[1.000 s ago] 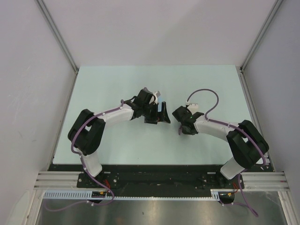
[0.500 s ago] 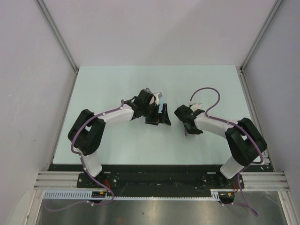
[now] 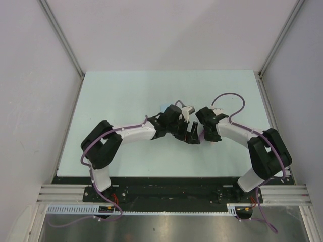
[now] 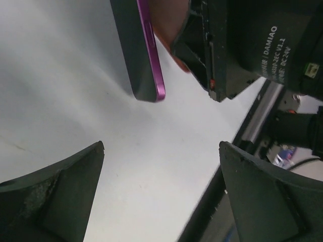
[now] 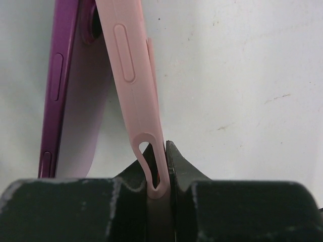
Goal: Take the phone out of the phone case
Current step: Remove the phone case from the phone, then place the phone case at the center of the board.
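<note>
In the right wrist view my right gripper [image 5: 162,148] is shut on the bottom edge of the pink phone case [image 5: 132,65]. The purple phone [image 5: 59,85] stands to the left of the case, its edge apart from the case's side wall. In the left wrist view my left gripper [image 4: 161,144] is open and empty above the table. The phone's dark body with its purple rim [image 4: 144,50] hangs just ahead of it, next to the right gripper's black body [image 4: 237,45]. In the top view the two grippers, left [image 3: 192,135] and right [image 3: 208,135], meet at mid-table; the phone's purple edge shows between them.
The pale green table [image 3: 126,91] lies inside white walls with metal corner posts [image 3: 63,38]. A dark rail [image 3: 166,184] with the arm bases runs along the near edge. A purple cable [image 3: 229,98] loops above the right wrist.
My left arm has swung right and nearer, up against the right gripper. My right gripper has shifted slightly right and turned. The light blue face seen at the left gripper before still shows.
</note>
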Robot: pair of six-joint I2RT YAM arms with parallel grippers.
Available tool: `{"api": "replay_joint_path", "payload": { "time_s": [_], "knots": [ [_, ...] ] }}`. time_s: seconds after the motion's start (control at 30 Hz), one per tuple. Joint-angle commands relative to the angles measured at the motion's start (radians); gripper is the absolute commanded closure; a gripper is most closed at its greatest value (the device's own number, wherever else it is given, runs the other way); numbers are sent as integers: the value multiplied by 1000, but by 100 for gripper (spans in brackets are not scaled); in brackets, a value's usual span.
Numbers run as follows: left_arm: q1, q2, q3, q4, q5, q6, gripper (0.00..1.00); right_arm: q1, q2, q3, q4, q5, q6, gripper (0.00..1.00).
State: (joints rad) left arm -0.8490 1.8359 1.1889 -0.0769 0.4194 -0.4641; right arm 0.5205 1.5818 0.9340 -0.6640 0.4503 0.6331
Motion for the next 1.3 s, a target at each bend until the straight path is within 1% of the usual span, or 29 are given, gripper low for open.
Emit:
{"api": "replay_joint_path", "payload": {
  "time_s": [0.0, 0.03, 0.07, 0.13, 0.17, 0.27, 0.37, 0.43, 0.57, 0.63, 0.73, 0.93, 1.03, 1.07, 1.13, 1.17, 1.2, 1.23, 1.27],
  "knots": [
    [-24, -82, -155, 382, -86, 27, 0, -23, -37, 14, -3, -54, -16, 100],
    [-31, -104, -176, 417, -137, 21, 0, -27, -45, 12, 1, -62, -19, 100],
    [-33, -104, -193, 451, -158, 27, 0, -30, -48, 11, 13, -82, -18, 100],
    [-38, -81, -177, 437, -207, 47, 1, -34, -55, 9, 26, -102, -21, 100],
    [-39, -66, -148, 404, -227, 53, 2, -37, -55, 9, 35, -122, -24, 100],
    [-47, -37, -117, 394, -255, 62, 2, -42, -62, 6, 46, -145, -26, 100],
    [-61, -1, -88, 408, -261, 65, 3, -51, -68, -3, 55, -163, -27, 100],
    [-61, 32, -62, 410, -257, 74, 5, -57, -74, -17, 64, -176, -29, 100],
    [-62, 123, 52, 364, -235, 91, 13, -74, -88, -29, 70, -202, -36, 100],
    [-67, 152, 74, 347, -226, 94, 16, -86, -100, -32, 67, -203, -38, 100],
    [-68, 166, 89, 328, -241, 104, 19, -112, -124, -47, 70, -219, -42, 100],
    [-64, 125, 64, 299, -278, 125, 17, -181, -186, -93, 70, -236, -52, 100],
    [-42, 91, 57, 273, -284, 119, 14, -282, -236, -133, 89, -271, -68, 100],
    [-33, 85, 60, 257, -278, 116, 14, -345, -274, -147, 116, -326, -73, 100],
    [-3, 82, 64, 227, -269, 104, 13, -419, -319, -193, 164, -402, -93, 100],
    [8, 79, 70, 218, -251, 99, 13, -453, -351, -216, 240, -498, -99, 100],
    [31, 77, 75, 207, -242, 87, 12, -537, -406, -239, 289, -545, -101, 100],
    [44, 72, 77, 194, -228, 81, 11, -580, -433, -291, 337, -593, -101, 99],
    [54, 66, 78, 187, -208, 71, 11, -633, -451, -308, 413, -673, -86, 97]
  ]
}}
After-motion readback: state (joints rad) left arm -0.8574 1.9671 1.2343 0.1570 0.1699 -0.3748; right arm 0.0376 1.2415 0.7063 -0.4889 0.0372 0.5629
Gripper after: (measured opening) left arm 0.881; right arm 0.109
